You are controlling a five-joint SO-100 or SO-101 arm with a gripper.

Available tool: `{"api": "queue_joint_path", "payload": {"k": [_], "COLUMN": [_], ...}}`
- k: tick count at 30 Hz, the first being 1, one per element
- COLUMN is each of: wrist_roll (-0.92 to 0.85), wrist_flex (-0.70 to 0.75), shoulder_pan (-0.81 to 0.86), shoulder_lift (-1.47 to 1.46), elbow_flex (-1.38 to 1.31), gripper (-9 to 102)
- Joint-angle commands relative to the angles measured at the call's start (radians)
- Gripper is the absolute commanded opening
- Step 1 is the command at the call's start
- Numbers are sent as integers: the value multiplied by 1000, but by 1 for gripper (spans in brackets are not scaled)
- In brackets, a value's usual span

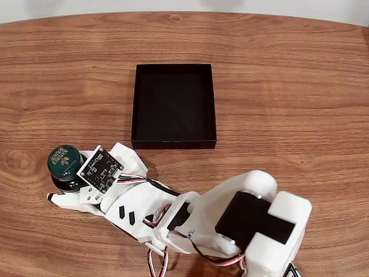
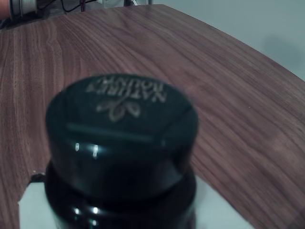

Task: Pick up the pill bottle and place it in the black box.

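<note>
I am looking down on a wooden table (image 1: 300,86) with brown grain running side to side, its far edge curving along the top of the fixed view. The black box (image 1: 174,105) is sitting flat on it just above centre, open side up. The pill bottle (image 1: 66,166) is held in my gripper above the wood at about eight o'clock from the box, well apart from it. In the wrist view the bottle (image 2: 121,152) is filling the foreground, blurred, with the table (image 2: 228,95) stretching away behind it.
</note>
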Motion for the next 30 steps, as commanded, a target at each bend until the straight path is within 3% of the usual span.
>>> {"api": "queue_joint_path", "payload": {"k": [1,21,30], "wrist_roll": [-12,3,18], "wrist_flex": [-5,87,124], "shoulder_pan": [3,49,147], "shoulder_lift": [71,370,541], "elbow_flex": [-31,58,97], "gripper": [22,21,21]}}
